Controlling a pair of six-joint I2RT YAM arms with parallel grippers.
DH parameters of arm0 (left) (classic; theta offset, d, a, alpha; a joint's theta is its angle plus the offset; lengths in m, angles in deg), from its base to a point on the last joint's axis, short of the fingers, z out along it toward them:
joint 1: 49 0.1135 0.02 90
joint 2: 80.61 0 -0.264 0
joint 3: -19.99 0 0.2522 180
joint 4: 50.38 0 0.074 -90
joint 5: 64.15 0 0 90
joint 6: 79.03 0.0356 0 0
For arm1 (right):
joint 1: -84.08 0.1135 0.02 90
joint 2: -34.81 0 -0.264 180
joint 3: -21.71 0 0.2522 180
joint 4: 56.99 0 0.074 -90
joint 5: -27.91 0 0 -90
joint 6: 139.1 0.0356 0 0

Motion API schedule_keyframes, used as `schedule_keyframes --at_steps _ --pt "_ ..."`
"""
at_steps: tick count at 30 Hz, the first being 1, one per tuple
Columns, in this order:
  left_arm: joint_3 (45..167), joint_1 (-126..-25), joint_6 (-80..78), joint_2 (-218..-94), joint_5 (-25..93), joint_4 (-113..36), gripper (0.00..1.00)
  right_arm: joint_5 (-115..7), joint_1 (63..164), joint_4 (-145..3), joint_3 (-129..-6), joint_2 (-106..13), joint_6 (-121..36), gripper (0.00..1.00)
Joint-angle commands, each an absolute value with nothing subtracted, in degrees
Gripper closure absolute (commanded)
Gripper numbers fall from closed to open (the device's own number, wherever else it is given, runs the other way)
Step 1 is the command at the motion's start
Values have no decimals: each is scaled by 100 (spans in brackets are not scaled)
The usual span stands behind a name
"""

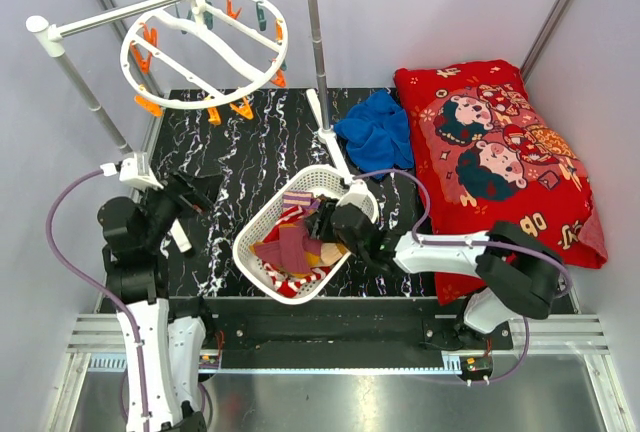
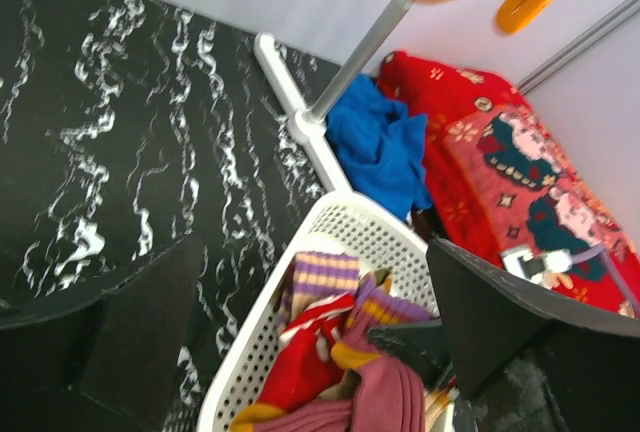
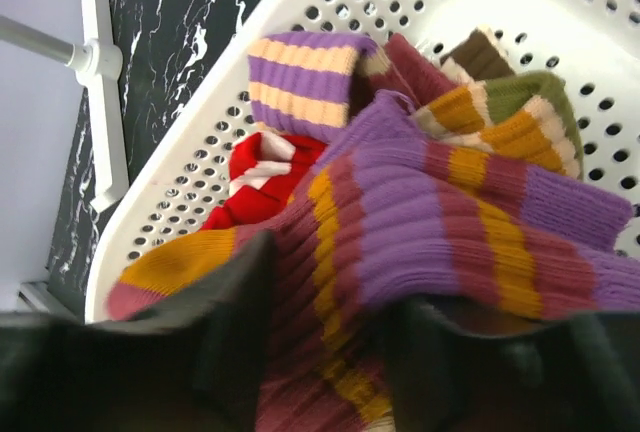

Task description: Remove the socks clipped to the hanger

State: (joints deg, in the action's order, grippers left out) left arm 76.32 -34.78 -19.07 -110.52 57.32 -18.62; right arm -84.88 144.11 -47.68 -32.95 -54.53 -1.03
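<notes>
Right now the hanger hangs from the rail over the far-left corner of the counter, tilted. Its orange clips dangle round the rim, and none of them shows a sock from above. The socks lie heaped in the basket by the middle of the near edge, a tangle of red, maroon, purple and tan. The right gripper is down inside that basket at its right side. In the wrist view its fingers are about half open and still opening, and a striped sock in purple, maroon and yellow lies between them, being let go. That sock drapes over the others, with a red-and-white one beneath it against the perforated wall. Over at the left edge, the left gripper hovers above bare counter just left of the basket. Its fingers are spread wide with nothing between them, and they point toward the basket's far end. A blue cloth sits bunched at the far-right corner beside the rack's foot, touching the red pillow along the right edge.
</notes>
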Motion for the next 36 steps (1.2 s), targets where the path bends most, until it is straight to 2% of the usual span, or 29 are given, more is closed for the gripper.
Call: schedule_keyframes --at_steps 1,2,5,8,12,17,27,36 --pt "7428 -3590 -1443 -10698 5617 -1649 1 -8555 14384 -5666 -3993 -4800 -734 40" --pt "7349 -3634 -1425 -10619 5644 -1675 1 -8582 14376 -6182 -4091 -4685 -822 29" --pt "6822 -3853 -1442 -10180 5854 -2120 1 -8600 14367 -6809 -4267 -4185 -1244 10" --pt "6592 -3985 -1636 -9880 6329 -2510 1 -8389 14305 -7283 -4188 -3640 -1622 0" --pt "6601 -4302 -1583 -9819 6504 -2510 1 -7783 14305 -7821 -4293 -2824 -2237 0" --pt "6504 -4575 -1671 -9643 6689 -2694 1 -7695 14305 -8508 -4566 -1901 -2176 0" --pt "6390 -4636 -1856 -9397 7164 -3117 1 -7879 14305 -8236 -3549 -431 -1957 0" --pt "6381 -4654 -1847 -9291 7146 -3143 1 -8020 14314 -7990 -2984 -35 -2080 0"
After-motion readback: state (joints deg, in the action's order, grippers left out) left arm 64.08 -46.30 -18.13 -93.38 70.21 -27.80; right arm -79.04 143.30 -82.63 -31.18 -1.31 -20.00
